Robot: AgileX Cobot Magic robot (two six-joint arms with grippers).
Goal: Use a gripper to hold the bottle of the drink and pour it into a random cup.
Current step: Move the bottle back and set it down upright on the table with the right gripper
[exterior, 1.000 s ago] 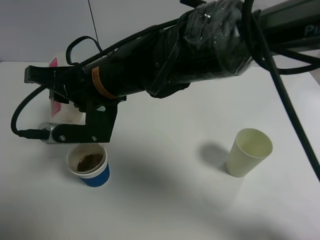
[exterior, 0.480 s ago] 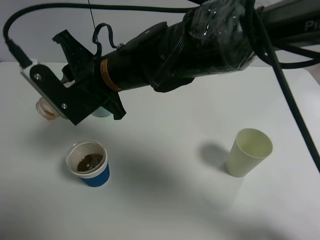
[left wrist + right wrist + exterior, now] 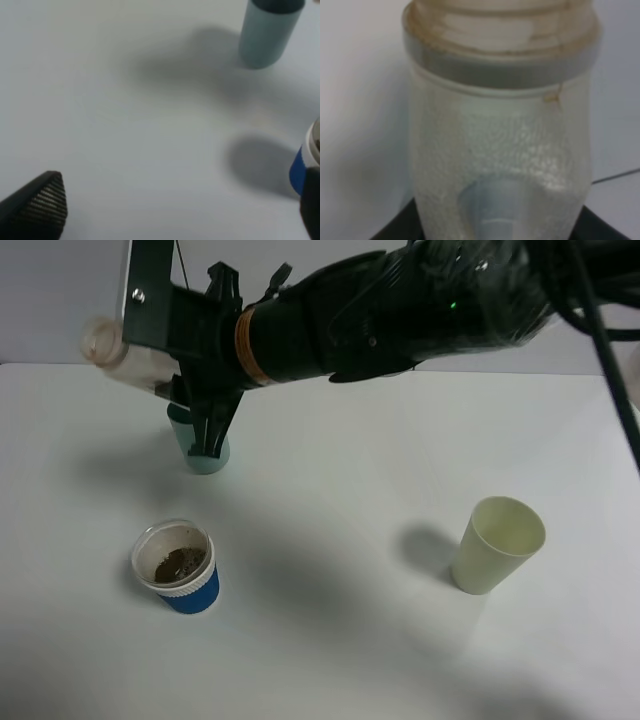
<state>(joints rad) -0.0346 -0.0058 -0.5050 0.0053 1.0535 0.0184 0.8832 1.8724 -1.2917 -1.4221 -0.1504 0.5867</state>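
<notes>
From above: the bottle (image 3: pixel 120 348) has swung up, away from the blue cup (image 3: pixel 178 570), and lies sideways in the air. Pouring looks done; next, stand it softly on the bench (image 3: pixel 330 640). Left wrist: the left jaws gape, empty. Right wrist: the right jaws squeeze the clear, bumpy plastic bottle.

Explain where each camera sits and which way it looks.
Exterior high: mounted overhead, looks down at the table; right arm shows.
Left wrist: on left arm, faces the table past the open left tool.
Right wrist: on right arm, close on the bottle in the right tool.
Shared: high and left views show the blue cup.
</notes>
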